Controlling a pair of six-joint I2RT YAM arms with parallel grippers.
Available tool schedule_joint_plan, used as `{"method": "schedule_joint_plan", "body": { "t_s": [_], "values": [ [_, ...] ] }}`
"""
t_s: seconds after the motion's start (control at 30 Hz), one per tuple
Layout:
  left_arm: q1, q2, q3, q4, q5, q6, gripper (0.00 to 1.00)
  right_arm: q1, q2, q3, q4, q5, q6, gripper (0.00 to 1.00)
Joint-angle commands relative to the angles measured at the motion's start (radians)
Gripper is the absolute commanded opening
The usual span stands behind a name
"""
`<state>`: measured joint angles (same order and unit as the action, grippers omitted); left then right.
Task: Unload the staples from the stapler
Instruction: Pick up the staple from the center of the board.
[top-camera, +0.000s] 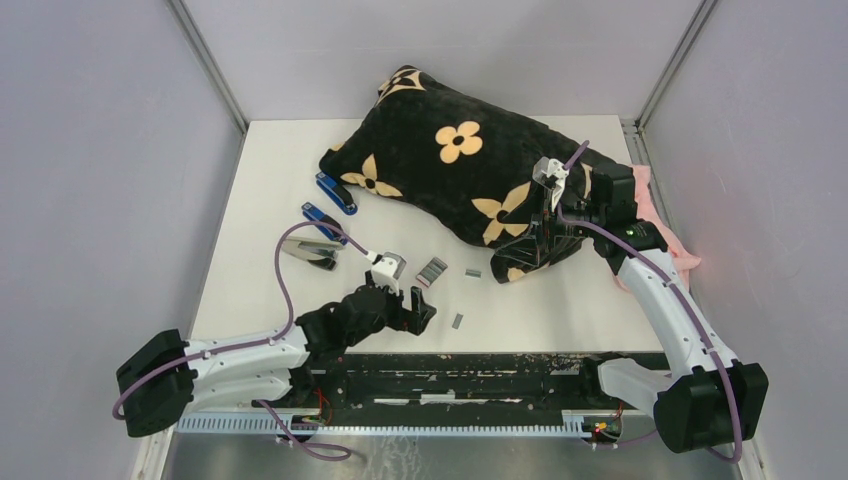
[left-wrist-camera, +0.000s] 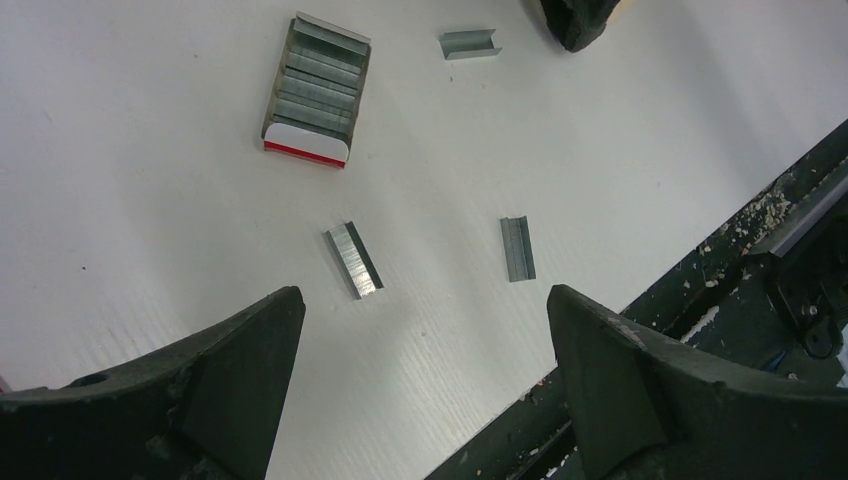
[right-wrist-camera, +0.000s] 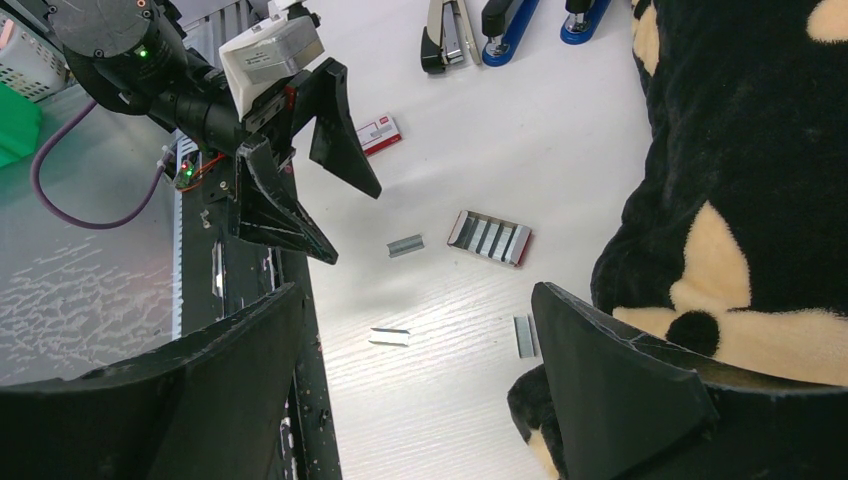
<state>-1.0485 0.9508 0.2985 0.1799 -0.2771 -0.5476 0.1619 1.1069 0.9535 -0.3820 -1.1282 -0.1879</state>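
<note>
Working over the white tabletop (top-camera: 560, 300), I am taking the open staple box (left-wrist-camera: 315, 90) as my marker. The black flowered pillow (top-camera: 450, 170) is lying beyond and right of the box. My right end effector (right-wrist-camera: 415, 310) is hanging at the pillow's near edge, spread wide and gripping nothing. My left end effector (left-wrist-camera: 425, 310) is hovering just nearer than the box, equally wide and empty. Three staplers (top-camera: 322, 222) are resting left of the box. The staples (left-wrist-camera: 353, 259) are lying loose on the tabletop: two strips on the box's near side, one just right of it.
</note>
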Motion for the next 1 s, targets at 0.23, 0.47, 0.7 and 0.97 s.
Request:
{"method": "schedule_joint_plan", "body": {
  "t_s": [0.23, 0.47, 0.7, 0.97],
  "values": [
    [0.006, 0.050, 0.068, -0.036, 0.053, 0.006, 0.94, 0.003, -0.010, 0.025, 0.020, -0.026, -0.005, 0.90],
    [0.005, 0.113, 0.171, -0.182, 0.027, -0.023, 0.88, 0.003, -0.009, 0.025, 0.020, -0.026, -0.008, 0.90],
    [0.005, 0.127, 0.145, -0.139, 0.021, -0.012, 0.88, 0.003, -0.006, 0.025, 0.020, -0.025, -0.007, 0.90],
    [0.005, 0.143, 0.113, -0.073, 0.028, -0.023, 0.88, 0.004, -0.006, 0.024, 0.020, -0.025, -0.007, 0.90]
  ]
}}
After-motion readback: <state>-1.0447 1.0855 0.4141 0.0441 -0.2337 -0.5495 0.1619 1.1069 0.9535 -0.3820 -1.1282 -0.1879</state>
